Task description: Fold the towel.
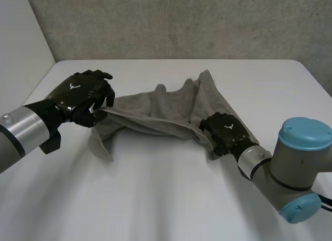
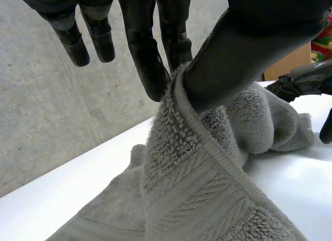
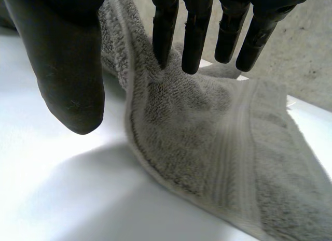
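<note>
Over a white table (image 1: 155, 199), the robot's right hand (image 1: 224, 131) grips one end of a grey towel (image 1: 155, 112) between thumb and straight fingers while the left hand (image 1: 78, 93) pinches the opposite hem, the cloth slung between them, its far edge bunched on the tabletop before a concrete wall (image 1: 181, 23).
</note>
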